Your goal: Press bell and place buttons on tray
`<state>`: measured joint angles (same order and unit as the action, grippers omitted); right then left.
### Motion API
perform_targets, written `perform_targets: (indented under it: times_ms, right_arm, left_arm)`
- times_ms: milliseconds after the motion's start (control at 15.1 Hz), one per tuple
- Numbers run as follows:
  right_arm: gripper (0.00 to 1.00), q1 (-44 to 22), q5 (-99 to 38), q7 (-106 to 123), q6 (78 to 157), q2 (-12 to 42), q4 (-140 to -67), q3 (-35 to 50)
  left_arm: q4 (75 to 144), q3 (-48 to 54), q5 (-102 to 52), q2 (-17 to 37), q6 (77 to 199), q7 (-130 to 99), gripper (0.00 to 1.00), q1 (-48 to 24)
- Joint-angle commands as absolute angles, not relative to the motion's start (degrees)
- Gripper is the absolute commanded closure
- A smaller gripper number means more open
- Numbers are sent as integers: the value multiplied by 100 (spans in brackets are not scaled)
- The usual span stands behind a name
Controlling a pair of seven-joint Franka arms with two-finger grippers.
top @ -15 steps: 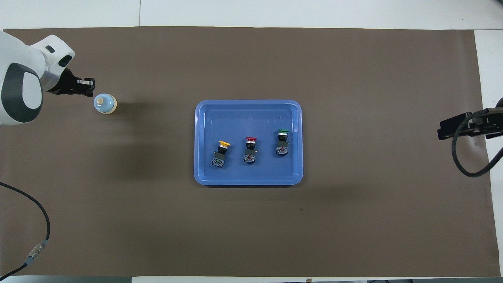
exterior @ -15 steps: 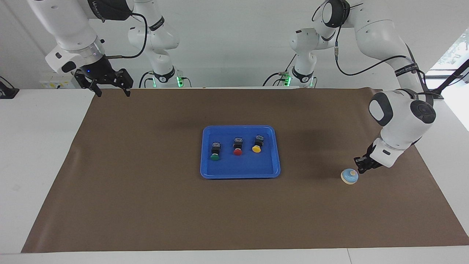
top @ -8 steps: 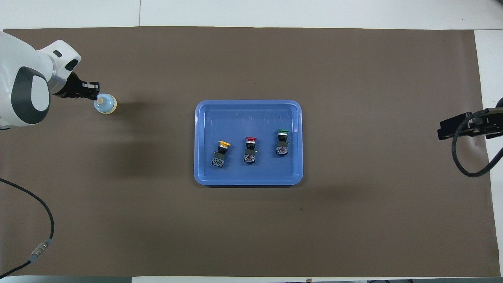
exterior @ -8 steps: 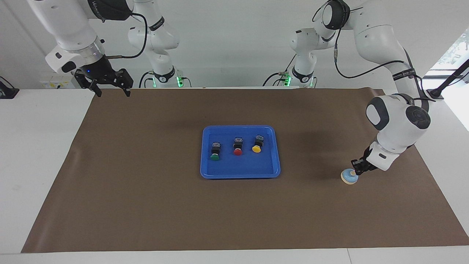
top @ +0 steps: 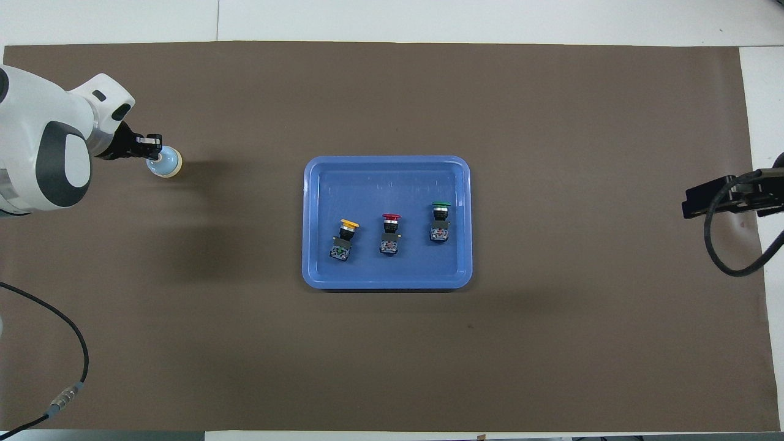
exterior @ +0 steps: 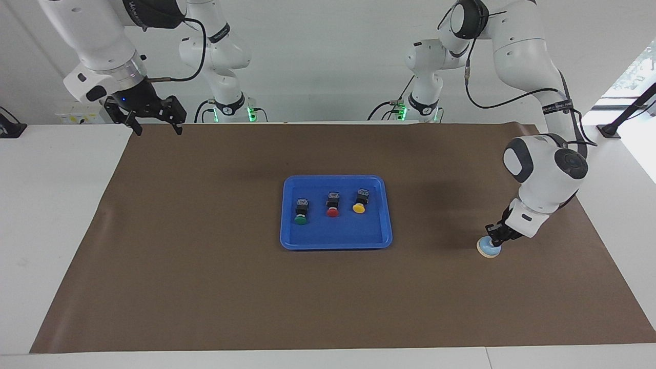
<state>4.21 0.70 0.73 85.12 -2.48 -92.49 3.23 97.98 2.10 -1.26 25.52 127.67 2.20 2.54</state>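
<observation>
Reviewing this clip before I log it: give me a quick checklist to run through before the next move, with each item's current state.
1. Left end effector sits on top of the small light-blue domed desk bell: ok.
2. Bell's knob actually pressed down: cannot tell, the tip hides it.
3. Yellow-capped push-button switch, red-capped push-button switch and green-capped push-button switch lie in the shallow blue plastic tray: ok.
4. Bell stands on the brown table mat, toward the left arm's end, apart from the tray: ok.
5. Right end effector waits open, clear of the tray: ok.
</observation>
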Motion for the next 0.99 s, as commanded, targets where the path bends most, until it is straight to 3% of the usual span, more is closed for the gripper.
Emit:
perform_targets:
  times_ms: [0, 199, 529, 596, 662, 728, 794, 926]
  right_arm:
    - [0, 545, 114, 220, 8534, -378, -9396, 396]
    - [0, 545, 114, 220, 8534, -378, -9396, 396]
    - [0, 536, 114, 220, 8534, -378, -9396, 396]
    - [0, 545, 114, 220, 8534, -378, -9396, 396]
    - [0, 545, 114, 220, 8534, -378, -9396, 396]
    - [0, 545, 114, 220, 8534, -378, -9396, 396]
    - [0, 545, 114, 220, 8534, -378, -9396, 396]
    - [0, 545, 114, 220, 8534, -378, -9396, 396]
  left_arm:
    - [9967, 158, -62, 2637, 12947, 123, 100, 202]
    - [9730, 149, -62, 2410, 12395, 141, 100, 237]
    - [9729, 149, -62, 1294, 11130, 123, 100, 308]
    - [9738, 149, -62, 1083, 10875, 114, 74, 316]
    - [9756, 149, -62, 916, 10689, 97, 39, 316]
    - [9782, 149, -53, 670, 10496, 44, 11, 325]
    - [9817, 149, -53, 477, 10320, -8, 0, 325]
    - [9826, 149, -61, 98, 9829, -131, 0, 325]
